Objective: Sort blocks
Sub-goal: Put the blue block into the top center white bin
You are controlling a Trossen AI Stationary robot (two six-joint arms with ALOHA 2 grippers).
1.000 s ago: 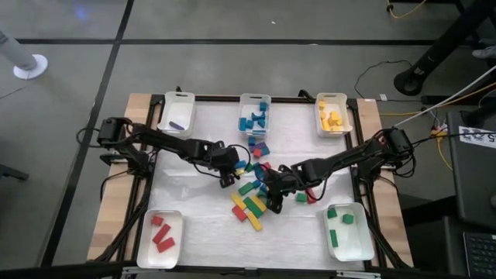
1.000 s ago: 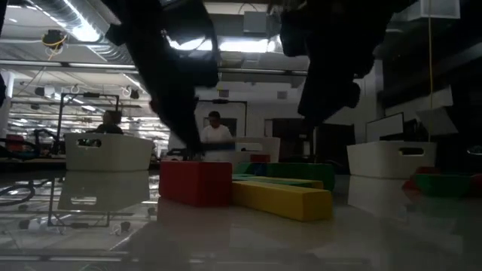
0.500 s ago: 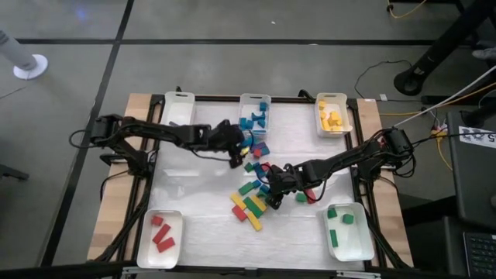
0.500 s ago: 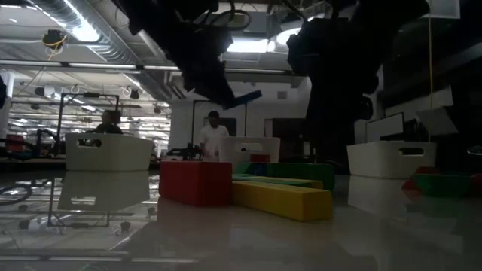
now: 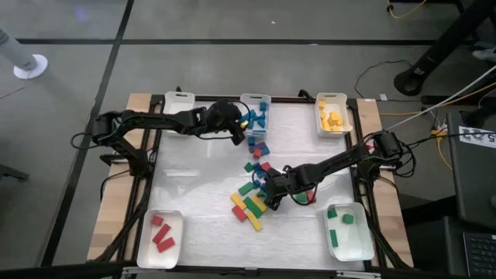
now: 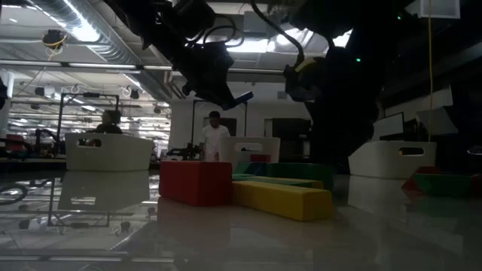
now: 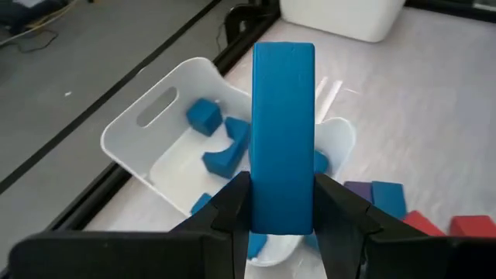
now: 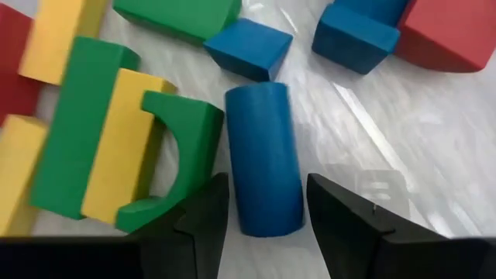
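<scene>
The left arm [image 5: 155, 124] hides part of the purple-block tray [image 5: 177, 101] in the high view.

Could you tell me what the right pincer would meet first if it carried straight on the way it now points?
Most likely the blue cylinder lying on the table: the right pincer is open with a finger on either side of its near end. Just beyond lies a blue block, though depth is uncertain.

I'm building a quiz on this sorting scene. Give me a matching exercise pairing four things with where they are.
Things:
1. blue bar
2. blue cylinder
3. yellow blocks
4. red blocks

Places:
A. near-left tray
B. between the right gripper's open fingers, on the table
C. far-right tray
D. clamped in the left gripper

Pairs: 1-D, 2-B, 3-C, 4-A
</scene>
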